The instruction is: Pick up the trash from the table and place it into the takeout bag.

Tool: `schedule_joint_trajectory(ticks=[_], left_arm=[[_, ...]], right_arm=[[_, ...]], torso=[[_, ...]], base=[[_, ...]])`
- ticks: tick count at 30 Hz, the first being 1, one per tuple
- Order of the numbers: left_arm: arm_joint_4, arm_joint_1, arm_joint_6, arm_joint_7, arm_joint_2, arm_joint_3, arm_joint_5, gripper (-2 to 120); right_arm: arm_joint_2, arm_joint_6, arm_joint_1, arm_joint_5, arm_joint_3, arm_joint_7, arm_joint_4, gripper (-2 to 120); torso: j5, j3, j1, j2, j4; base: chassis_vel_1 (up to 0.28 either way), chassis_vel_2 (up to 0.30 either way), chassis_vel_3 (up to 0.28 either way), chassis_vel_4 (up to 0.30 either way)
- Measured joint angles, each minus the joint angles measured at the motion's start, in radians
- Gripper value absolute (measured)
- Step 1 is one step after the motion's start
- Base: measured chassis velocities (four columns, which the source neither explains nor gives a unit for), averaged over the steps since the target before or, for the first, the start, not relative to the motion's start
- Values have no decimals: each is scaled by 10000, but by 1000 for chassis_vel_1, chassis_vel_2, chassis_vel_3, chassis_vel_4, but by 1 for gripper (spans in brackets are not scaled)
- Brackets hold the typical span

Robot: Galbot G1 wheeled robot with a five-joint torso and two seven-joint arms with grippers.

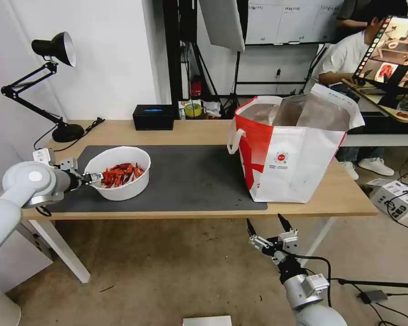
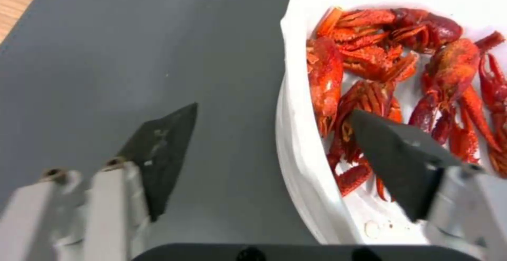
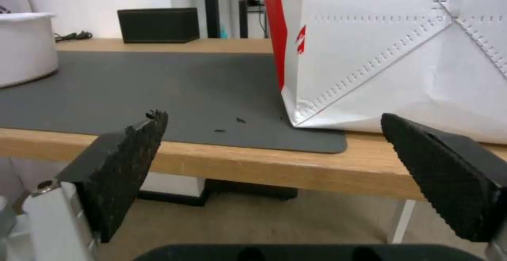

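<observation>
Two fingers of left gripper (image 2: 275,134) spread, straddling bowl (image 1: 118,173) rim on worktop (image 1: 204,131); right gripper (image 1: 266,226) open in front of takeout bag (image 1: 294,149).

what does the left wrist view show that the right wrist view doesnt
Left wrist view alone: the red crayfish shells lying inside the bowl, and the open left gripper straddling the bowl's rim, one finger outside over the mat, the other over the shells.

Right wrist view alone: the takeout bag standing on the table, the black box at the back, and the open right gripper in front of the table's front edge, holding nothing.

Both: the white bowl and the dark grey mat.
</observation>
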Motion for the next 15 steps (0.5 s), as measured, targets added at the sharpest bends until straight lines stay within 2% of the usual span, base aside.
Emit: schedule_joint_trajectory(ticks=[1, 4, 5, 8, 9, 12, 13, 15], left_arm=[[0, 0, 0, 0, 0, 0, 0, 74], [-37, 19, -1, -7, -4, -18, -40, 60], [-37, 19, -1, -7, -4, -18, -40, 60], [-94, 77, 8, 1, -9, -72, -54, 45], [-94, 77, 8, 1, -9, -72, -54, 45], [-121, 126, 15, 12, -13, -109, -58, 31], [-121, 126, 15, 12, -13, -109, -58, 31], [-142, 173, 17, 13, -14, -114, -41, 20]], right_arm=[[0, 0, 0, 0, 0, 0, 0, 100], [0, 0, 0, 0, 0, 0, 0, 100], [0, 0, 0, 0, 0, 0, 0, 100], [0, 0, 0, 0, 0, 0, 0, 100], [0, 0, 0, 0, 0, 0, 0, 100], [0, 0, 0, 0, 0, 0, 0, 100], [0, 0, 0, 0, 0, 0, 0, 100], [0, 0, 0, 0, 0, 0, 0, 100]], torso=[[0, 0, 0, 0, 0], [-2, 0, 0, 0, 0], [-2, 0, 0, 0, 0], [-3, 1, 0, 0, -1], [-3, 1, 0, 0, -1], [-3, 1, 0, 0, 0], [-3, 1, 0, 0, 0], [-1, 1, -1, -1, 0]], base=[[0, 0, 0, 0], [0, 0, 0, 0], [0, 0, 0, 0], [0, 0, 0, 0], [0, 0, 0, 0], [0, 0, 0, 0], [0, 0, 0, 0], [0, 0, 0, 0]])
